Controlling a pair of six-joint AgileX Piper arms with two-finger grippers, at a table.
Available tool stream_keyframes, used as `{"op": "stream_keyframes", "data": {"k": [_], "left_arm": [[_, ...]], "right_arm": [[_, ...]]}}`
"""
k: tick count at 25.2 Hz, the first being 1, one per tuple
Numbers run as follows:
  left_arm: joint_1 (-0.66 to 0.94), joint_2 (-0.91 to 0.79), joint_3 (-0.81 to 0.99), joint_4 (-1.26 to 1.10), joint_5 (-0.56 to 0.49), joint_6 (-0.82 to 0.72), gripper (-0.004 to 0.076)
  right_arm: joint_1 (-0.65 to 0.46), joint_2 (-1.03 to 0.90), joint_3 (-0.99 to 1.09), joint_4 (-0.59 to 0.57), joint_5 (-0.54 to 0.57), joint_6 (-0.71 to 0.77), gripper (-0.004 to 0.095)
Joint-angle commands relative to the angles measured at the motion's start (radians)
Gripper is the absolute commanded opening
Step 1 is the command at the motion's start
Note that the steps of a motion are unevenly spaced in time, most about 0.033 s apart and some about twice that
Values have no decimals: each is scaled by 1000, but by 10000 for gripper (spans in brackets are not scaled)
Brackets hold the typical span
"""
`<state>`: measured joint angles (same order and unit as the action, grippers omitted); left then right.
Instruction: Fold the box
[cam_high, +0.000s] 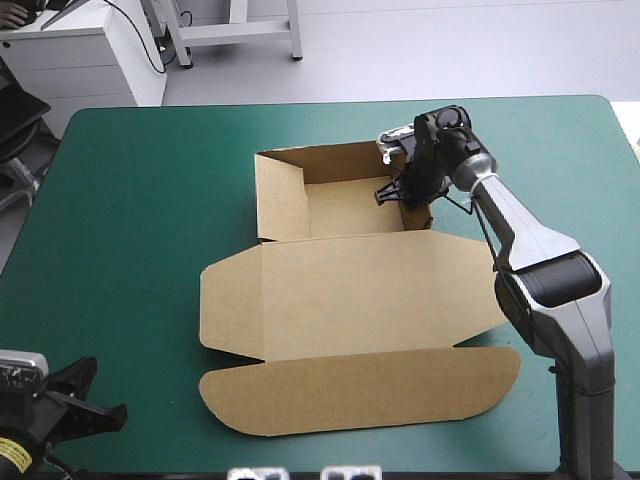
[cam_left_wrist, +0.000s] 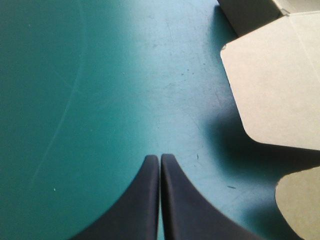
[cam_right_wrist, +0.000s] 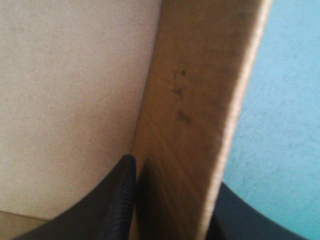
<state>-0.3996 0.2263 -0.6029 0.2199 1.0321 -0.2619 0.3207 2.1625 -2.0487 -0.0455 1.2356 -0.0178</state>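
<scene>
We are logging the teal-green table cover (cam_high: 150, 200) bearing the brown box (cam_high: 350, 290) at its middle, tray walls raised, lid lying flat nearside, while the right gripper (cam_high: 400, 188) is closing on the tray's right wall and the left gripper (cam_left_wrist: 160, 157) is hovering, fingers pressed together, by the near-left corner.

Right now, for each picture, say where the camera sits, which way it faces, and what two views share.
High view: above, behind the robot, facing down on the table; left gripper and right gripper show.
Left wrist view: over the left gripper, shut, facing bare table and the box edge.
Right wrist view: over the right gripper, closing on a box wall.
Shared: all show the box.
</scene>
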Motion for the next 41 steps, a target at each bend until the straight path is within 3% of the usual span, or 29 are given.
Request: {"op": "stream_keyframes", "data": {"k": [1,4,10,13,17,21,23,25,28,29,34,36,41], "left_arm": [[-4,-61,35,1,-65,-51,-8],[-4,-90,52,-8,-63,-51,-8],[-4,-90,52,-8,-61,-51,-8],[-4,-90,52,-12,-61,-51,-8],[-4,-90,52,-12,-61,-51,-8],[-4,-90,52,-12,-61,-51,-8],[-4,-90,52,-10,-61,-51,-8],[-4,-90,52,-10,-61,-51,-8],[-4,-90,52,-10,-61,-51,-8],[-4,-90,52,-10,-61,-51,-8],[-4,-90,52,-10,-61,-51,-8],[-4,-90,52,-8,-61,-51,-8],[-4,-90,52,-8,-61,-51,-8]], "right_arm": [[-8,-58,-21,-58,11,25,141],[-8,-58,-36,-115,14,35,-16],[-53,-58,-68,-305,14,30,-18],[-143,-60,-68,-311,14,27,-18],[-379,-60,-68,-234,14,-20,-18],[-628,-58,-68,-80,14,-63,-18],[-692,-58,-68,31,14,-128,-18],[-717,-55,-68,72,14,-127,-14],[-717,-55,-68,141,16,-180,135],[-717,-55,-68,157,16,-206,226],[-717,-55,-68,125,16,-227,561],[-717,-55,-69,118,16,-223,611],[-717,-59,-79,98,16,-220,611]]}}
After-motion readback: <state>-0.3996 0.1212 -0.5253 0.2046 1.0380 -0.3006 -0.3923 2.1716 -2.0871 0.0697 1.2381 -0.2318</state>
